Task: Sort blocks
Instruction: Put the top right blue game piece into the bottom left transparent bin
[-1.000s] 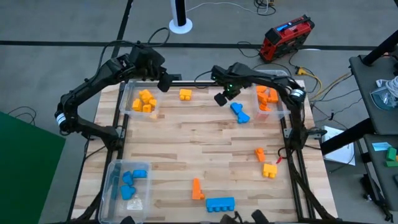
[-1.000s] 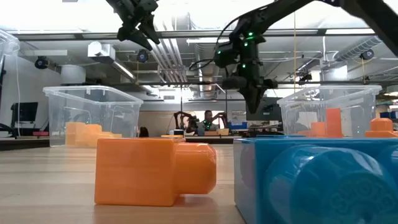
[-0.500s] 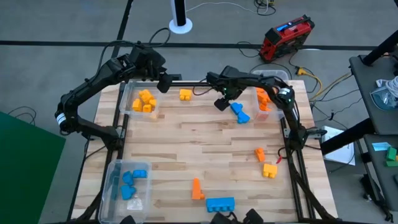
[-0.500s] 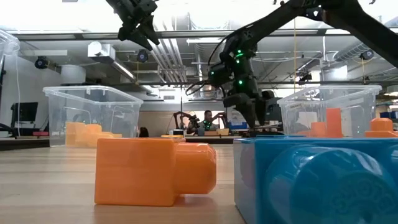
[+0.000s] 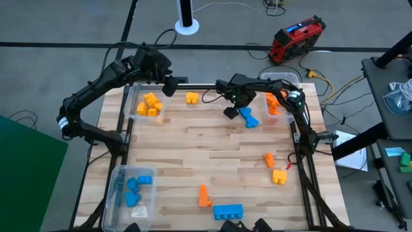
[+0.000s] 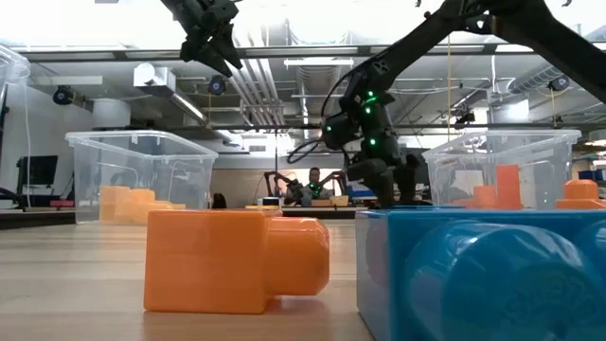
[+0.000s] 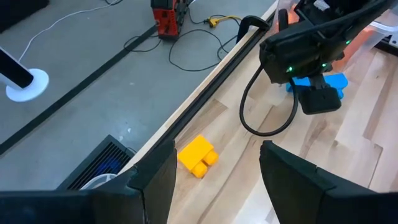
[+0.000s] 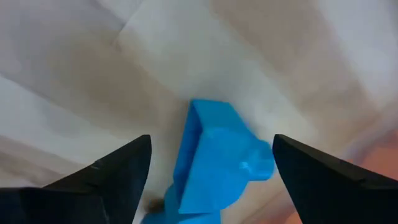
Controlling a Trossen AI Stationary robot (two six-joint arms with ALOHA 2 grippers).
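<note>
a blue block (image 5: 248, 116) lies on the wooden table (image 5: 212, 151) just beside the clear bin (image 5: 279, 103) of orange pieces. bare wood opens around it on the sides away from that bin. the right gripper (image 8: 205, 168) hangs over it, fingers spread to either side, the block seen between them only from the wrist. the left gripper (image 5: 168, 86), fingers apart, waits high near a yellow block (image 7: 197, 155) at the table's far edge.

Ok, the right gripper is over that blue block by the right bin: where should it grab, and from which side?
Come straight down. The blue block lies flat on the table, and the open right gripper already straddles it. Close across its narrow body rather than the rounded stud end, which would probably slip.
</note>
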